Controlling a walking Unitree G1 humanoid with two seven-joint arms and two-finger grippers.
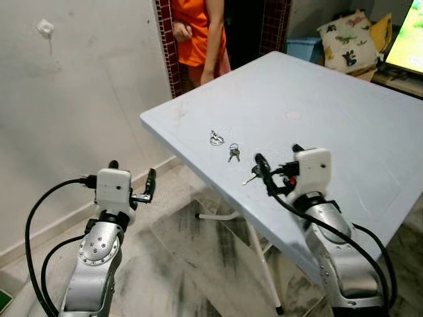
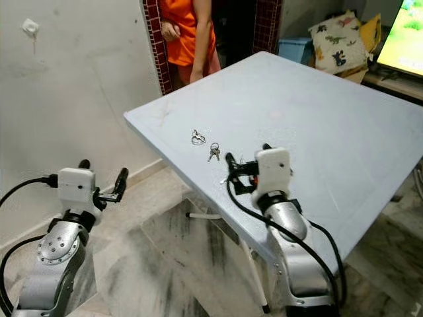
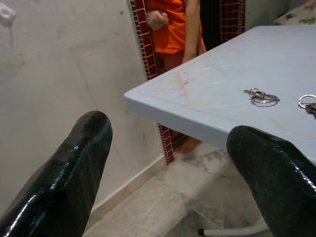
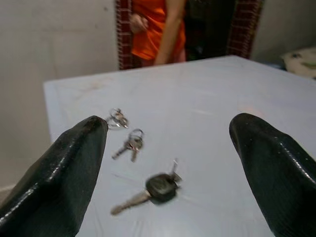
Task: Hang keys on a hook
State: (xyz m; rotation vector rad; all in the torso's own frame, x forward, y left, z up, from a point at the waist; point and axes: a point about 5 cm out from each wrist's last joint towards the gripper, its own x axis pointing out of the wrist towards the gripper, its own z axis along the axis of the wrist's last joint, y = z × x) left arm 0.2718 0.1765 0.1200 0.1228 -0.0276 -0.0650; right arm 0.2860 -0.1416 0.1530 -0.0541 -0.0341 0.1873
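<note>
Home living room: marble floor (image 1: 198, 264), cushions (image 1: 347, 39), television (image 1: 408, 36).

1. The person (image 1: 198, 33) in orange got chopped off at the top edge.
2. The black-headed key (image 4: 159, 187) looked blurry.
3. The right end effector (image 1: 260, 166) partly covered that key.

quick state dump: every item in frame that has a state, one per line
black-headed key: flat on the table, loose, below the right pincer's fingers
small key pair on a ring: flat on the table, untouched
silver key ring bunch: flat on the table, nearest the corner
wall hook: nothing hung on it
right pincer: open, over the table
left pincer: open, off the table's edge, holding nothing
television: on
</note>
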